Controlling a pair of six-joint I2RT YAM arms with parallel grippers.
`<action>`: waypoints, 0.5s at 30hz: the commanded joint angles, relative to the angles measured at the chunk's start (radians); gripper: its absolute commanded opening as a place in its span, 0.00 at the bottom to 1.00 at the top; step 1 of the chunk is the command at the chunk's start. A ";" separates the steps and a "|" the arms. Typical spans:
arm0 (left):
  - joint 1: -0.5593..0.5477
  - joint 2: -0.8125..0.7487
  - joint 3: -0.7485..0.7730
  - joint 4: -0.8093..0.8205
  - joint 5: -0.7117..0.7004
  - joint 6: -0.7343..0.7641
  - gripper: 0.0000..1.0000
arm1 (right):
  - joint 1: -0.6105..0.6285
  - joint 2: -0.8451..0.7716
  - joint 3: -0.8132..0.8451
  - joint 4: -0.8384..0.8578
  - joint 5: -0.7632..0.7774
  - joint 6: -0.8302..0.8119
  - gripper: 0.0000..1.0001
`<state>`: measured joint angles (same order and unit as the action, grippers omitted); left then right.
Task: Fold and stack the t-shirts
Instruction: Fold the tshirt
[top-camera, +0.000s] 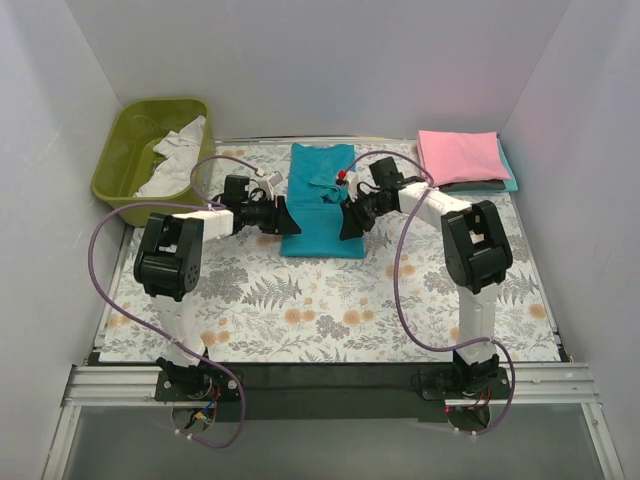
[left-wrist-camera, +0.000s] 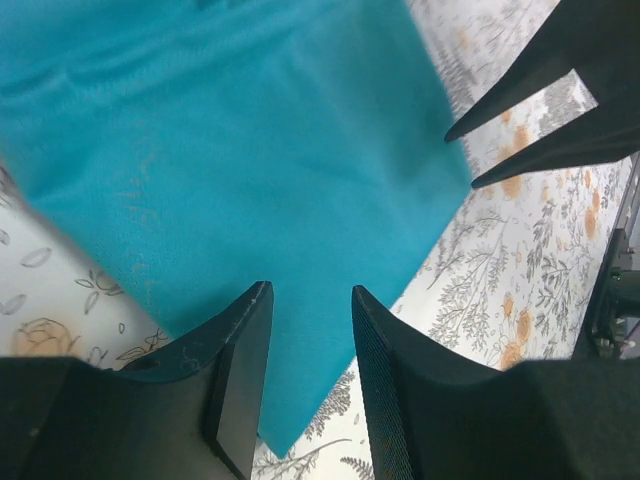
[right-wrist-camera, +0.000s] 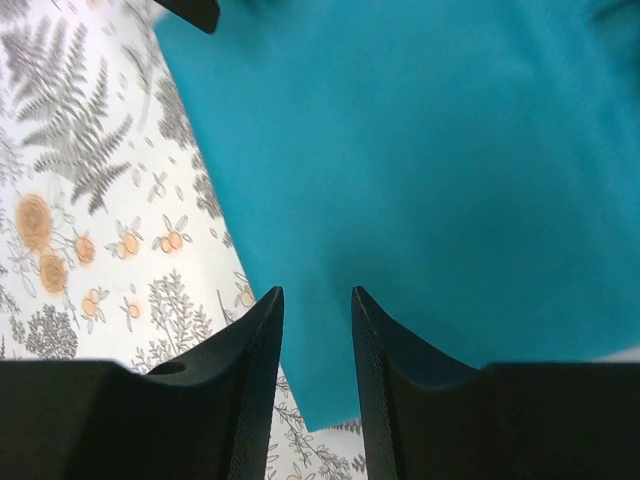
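Both left gripper (left-wrist-camera: 310, 288) and right gripper (right-wrist-camera: 316, 290), fingers slightly apart, hover over the teal t-shirt (top-camera: 318, 222)

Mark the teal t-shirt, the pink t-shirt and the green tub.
teal t-shirt (top-camera: 320, 228): top external view, middle of the folded cloth.
pink t-shirt (top-camera: 458, 155): top external view, middle of its top face.
green tub (top-camera: 128, 140): top external view, inner left wall.

Here's a robot lab cell, no home at all: bare white panels (top-camera: 300, 60) box the bench in, left arm (top-camera: 170, 270) and right arm (top-camera: 478, 270) bolt to an aluminium rail (top-camera: 330, 383), and purple cables (top-camera: 98, 250) loop loose over the floral table cloth (top-camera: 300, 310).
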<state>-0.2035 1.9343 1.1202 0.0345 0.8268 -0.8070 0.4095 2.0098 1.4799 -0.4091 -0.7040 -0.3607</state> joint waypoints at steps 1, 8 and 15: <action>-0.010 0.048 -0.010 -0.016 -0.018 -0.055 0.36 | -0.001 0.069 -0.015 0.006 -0.009 0.035 0.34; -0.016 0.054 -0.023 -0.180 -0.008 -0.051 0.34 | 0.003 0.066 -0.118 0.006 -0.005 0.042 0.33; -0.016 -0.084 -0.138 -0.300 0.070 -0.035 0.33 | 0.025 -0.100 -0.288 -0.008 -0.041 0.060 0.35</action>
<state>-0.2146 1.9415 1.0283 -0.1295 0.8795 -0.8646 0.4206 1.9869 1.2469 -0.3473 -0.7490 -0.3096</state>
